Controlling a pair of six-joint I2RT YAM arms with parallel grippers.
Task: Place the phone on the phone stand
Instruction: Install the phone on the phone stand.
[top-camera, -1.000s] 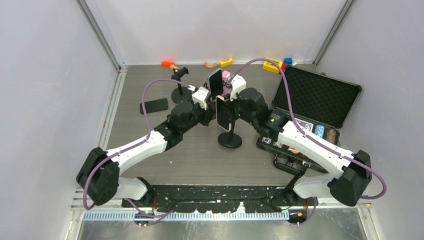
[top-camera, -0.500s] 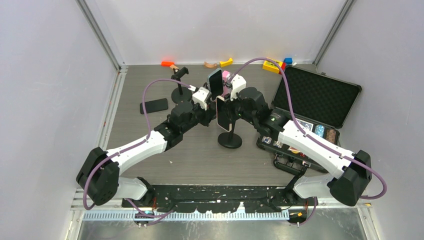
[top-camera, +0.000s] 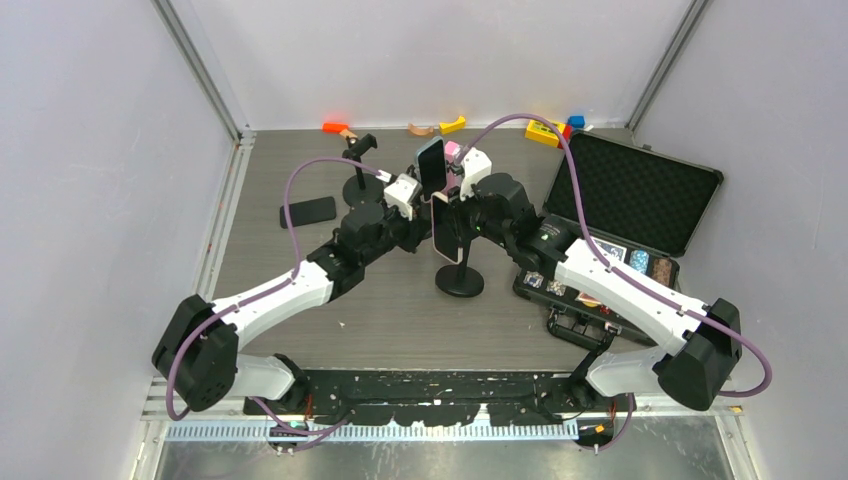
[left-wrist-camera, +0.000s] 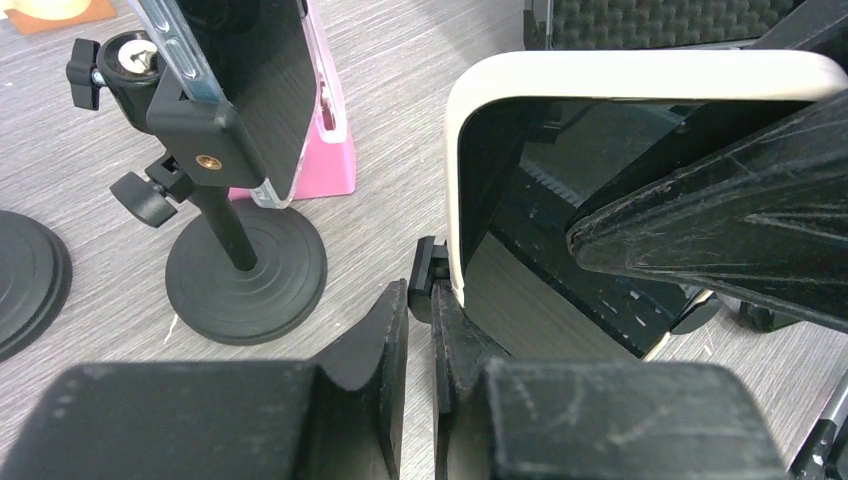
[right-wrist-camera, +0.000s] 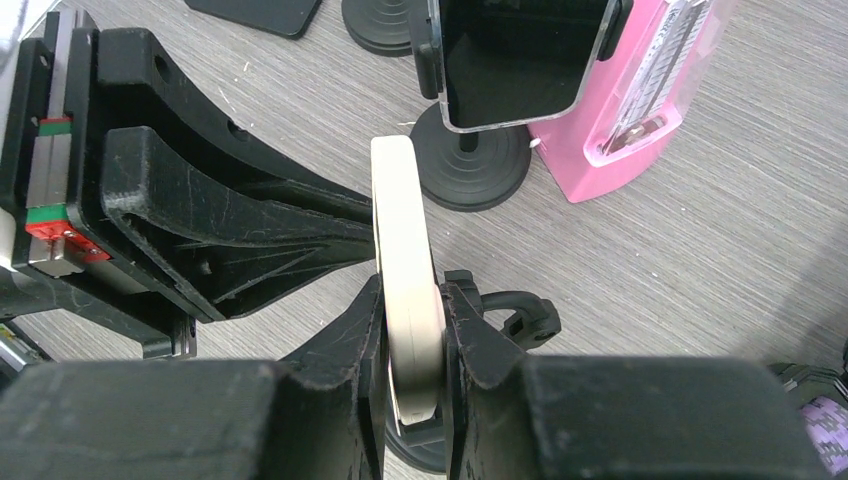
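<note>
Clamps cream-cased phone (right-wrist-camera: 405, 250) upright across its flat faces in right gripper (right-wrist-camera: 410, 335), just above phone stand (top-camera: 460, 283), nips what looks like stand's black tab in near-shut left gripper (left-wrist-camera: 420, 310); probably stiff, slick, light, glass-fragile, so needs a firm, gentle hold.

around the phone stand (top-camera: 460, 280): blocked far by a mounted phone (top-camera: 431, 165) and pink box (top-camera: 453, 150), right by an open case (top-camera: 630, 190); free over bare table (top-camera: 390, 320) near left.

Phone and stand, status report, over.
Right gripper shut on phone. Left gripper shut beside stand. Phone upright over stand, not released. Second phone mounted close behind.
</note>
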